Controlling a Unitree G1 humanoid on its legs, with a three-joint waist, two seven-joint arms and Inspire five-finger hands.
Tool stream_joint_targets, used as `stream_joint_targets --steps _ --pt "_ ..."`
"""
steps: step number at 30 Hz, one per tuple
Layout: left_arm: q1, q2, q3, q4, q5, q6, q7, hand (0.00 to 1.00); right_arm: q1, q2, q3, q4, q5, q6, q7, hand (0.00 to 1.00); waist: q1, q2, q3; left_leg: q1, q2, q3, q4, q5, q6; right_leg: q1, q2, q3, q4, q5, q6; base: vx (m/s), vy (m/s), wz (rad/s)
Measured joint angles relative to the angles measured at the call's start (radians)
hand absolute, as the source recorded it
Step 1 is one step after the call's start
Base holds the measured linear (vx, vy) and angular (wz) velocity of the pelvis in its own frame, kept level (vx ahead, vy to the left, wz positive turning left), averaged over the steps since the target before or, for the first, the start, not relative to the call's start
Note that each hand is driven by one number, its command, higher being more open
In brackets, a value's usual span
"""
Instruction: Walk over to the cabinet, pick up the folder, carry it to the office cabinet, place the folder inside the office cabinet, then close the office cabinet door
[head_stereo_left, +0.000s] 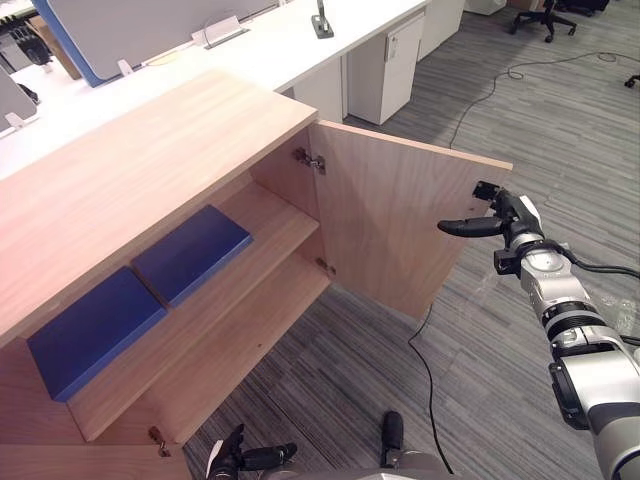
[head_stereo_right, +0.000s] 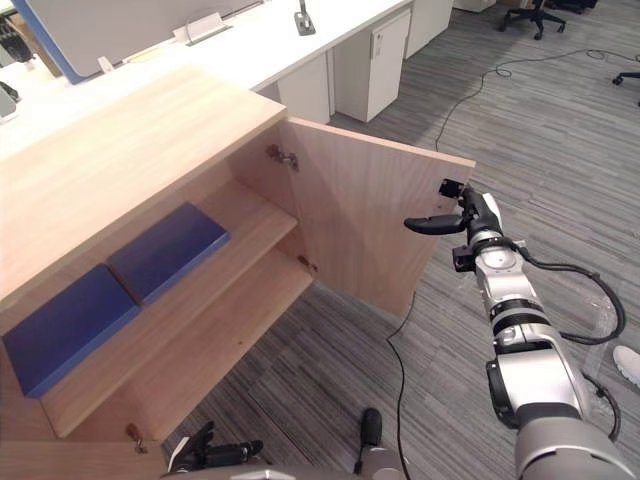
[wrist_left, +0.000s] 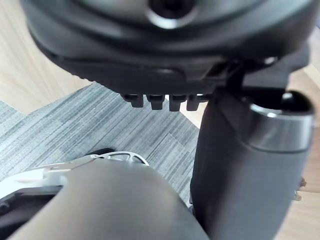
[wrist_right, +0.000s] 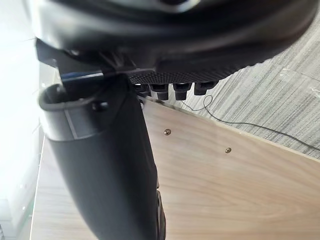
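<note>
Office cabinet with door swung wide: a blue folder lies on the upper shelf just beside a second blue folder. The right hand is at the door's free edge, open, not gripping; the left hand hangs low, relaxed, empty.

opening: office cabinet door swung wide, front unobstructed | upper shelf: two blue folders side by side, bare board at hinge end | lower shelf: bare | door's free edge: right hand against it | carpet inside door swing: free
</note>
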Motion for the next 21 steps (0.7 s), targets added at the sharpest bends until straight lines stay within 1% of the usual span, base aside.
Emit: stream_joint_targets --steps 4,5,7,8,10,11,12,13,14,15,16,17,18,19,20,21 --pt "-0.001 0.000 0.007 0.004 0.003 0.001 0.003 1.00 0.011 -0.007 0.085 -0.051 -0.075 0.000 -0.031 1.00 -0.012 0.001 0.003 0.003 0.011 0.001 -0.003 -0.002 -0.008 -0.003 0.015 0.007 0.000 -0.001 -0.003 0.03 -0.007 -0.09" --pt "-0.006 0.001 0.007 0.012 0.005 0.000 0.011 1.00 0.049 -0.027 0.141 -0.121 -0.102 0.000 -0.050 1.00 -0.018 0.001 0.003 0.002 0.014 0.002 -0.004 -0.003 -0.011 -0.004 0.019 0.010 0.000 -0.002 -0.005 0.02 -0.001 -0.11" --pt "-0.012 0.002 0.009 0.030 0.012 0.000 0.021 1.00 0.097 -0.060 0.196 -0.209 -0.152 0.000 -0.063 1.00 -0.029 0.001 0.003 0.003 0.018 0.007 -0.005 -0.005 -0.015 -0.006 0.024 0.014 0.000 -0.003 -0.006 0.02 -0.003 -0.14" --pt "-0.027 0.005 0.020 0.057 0.026 0.000 0.028 1.00 0.141 -0.101 0.267 -0.312 -0.172 0.000 -0.069 1.00 -0.039 0.000 0.003 0.004 0.026 0.011 -0.001 -0.008 -0.017 -0.009 0.034 0.026 0.000 -0.002 -0.009 0.02 -0.008 -0.29" --pt "-0.043 0.009 0.038 0.083 0.044 0.002 0.037 1.00 0.168 -0.147 0.352 -0.415 -0.201 0.000 -0.069 1.00 -0.054 -0.003 0.004 0.003 0.035 0.011 0.006 -0.014 -0.023 -0.015 0.048 0.039 0.001 -0.001 -0.017 0.01 -0.031 -0.32" --pt "-0.053 0.018 0.043 0.102 0.057 0.006 0.040 1.00 0.189 -0.183 0.422 -0.495 -0.216 0.000 -0.066 1.00 -0.068 -0.008 0.002 0.004 0.045 0.009 0.015 -0.014 -0.023 -0.015 0.059 0.045 0.001 -0.001 -0.025 0.00 -0.066 -0.29" --pt "-0.063 0.028 0.049 0.120 0.076 0.009 0.043 1.00 0.203 -0.213 0.491 -0.566 -0.231 -0.001 -0.053 1.00 -0.077 -0.014 -0.002 0.004 0.056 0.007 0.022 -0.014 -0.023 -0.016 0.073 0.053 0.001 0.000 -0.033 0.00 -0.071 -0.28" --pt "-0.068 0.034 0.051 0.127 0.083 0.010 0.044 1.00 0.207 -0.226 0.521 -0.599 -0.232 0.000 -0.035 1.00 -0.078 -0.018 -0.005 0.004 0.063 0.007 0.027 -0.014 -0.023 -0.017 0.081 0.057 0.001 0.000 -0.036 -0.02 -0.087 -0.27" --pt "-0.078 0.043 0.066 0.136 0.086 0.010 0.044 1.00 0.215 -0.247 0.586 -0.662 -0.233 -0.001 0.009 1.00 -0.078 -0.026 -0.010 0.004 0.075 0.005 0.033 -0.013 -0.023 -0.017 0.094 0.060 0.000 -0.002 -0.044 -0.04 -0.098 -0.18" --pt "-0.088 0.045 0.086 0.141 0.089 0.010 0.049 1.00 0.218 -0.261 0.663 -0.726 -0.235 0.000 0.077 1.00 -0.078 -0.034 -0.016 0.003 0.088 -0.001 0.034 -0.012 -0.021 -0.018 0.109 0.060 0.000 -0.005 -0.050 -0.05 -0.099 -0.13" --pt "-0.091 0.046 0.088 0.145 0.092 0.010 0.055 1.00 0.224 -0.261 0.692 -0.761 -0.230 -0.001 0.098 1.00 -0.077 -0.037 -0.019 0.003 0.093 -0.003 0.034 -0.009 -0.020 -0.018 0.115 0.059 0.000 -0.006 -0.051 -0.06 -0.091 -0.04" --pt "-0.103 0.046 0.088 0.157 0.102 0.011 0.056 1.00 0.241 -0.259 0.736 -0.845 -0.230 -0.003 0.142 1.00 -0.072 -0.040 -0.023 0.003 0.101 -0.007 0.031 -0.002 -0.015 -0.019 0.123 0.057 -0.002 -0.008 -0.054 -0.06 -0.066 0.01" --pt "-0.109 0.046 0.088 0.159 0.103 0.012 0.056 1.00 0.250 -0.250 0.755 -0.886 -0.229 -0.008 0.162 1.00 -0.067 -0.042 -0.024 0.001 0.102 -0.010 0.030 0.002 -0.008 -0.021 0.126 0.056 -0.003 -0.010 -0.057 -0.09 -0.078 0.04" --pt "-0.119 0.041 0.088 0.159 0.104 0.012 0.056 1.00 0.260 -0.211 0.784 -0.941 -0.228 -0.016 0.197 1.00 -0.053 -0.046 -0.034 -0.015 0.103 -0.016 0.026 0.004 0.003 -0.037 0.129 0.052 -0.004 -0.012 -0.056 -0.09 -0.082 0.02" --pt "-0.130 0.037 0.088 0.159 0.104 0.012 0.056 1.00 0.266 -0.161 0.805 -0.973 -0.229 -0.037 0.231 1.00 -0.030 -0.045 -0.040 -0.028 0.106 -0.021 0.009 0.004 0.023 -0.054 0.134 0.050 -0.002 -0.017 -0.048 -0.08 -0.088 0.03" --pt "-0.134 0.034 0.089 0.159 0.104 0.012 0.057 1.00 0.267 -0.140 0.829 -0.990 -0.229 -0.060 0.250 1.00 -0.020 -0.041 -0.044 -0.035 0.119 -0.028 -0.002 0.005 0.027 -0.065 0.140 0.047 0.013 -0.010 -0.055 -0.05 -0.097 0.20"
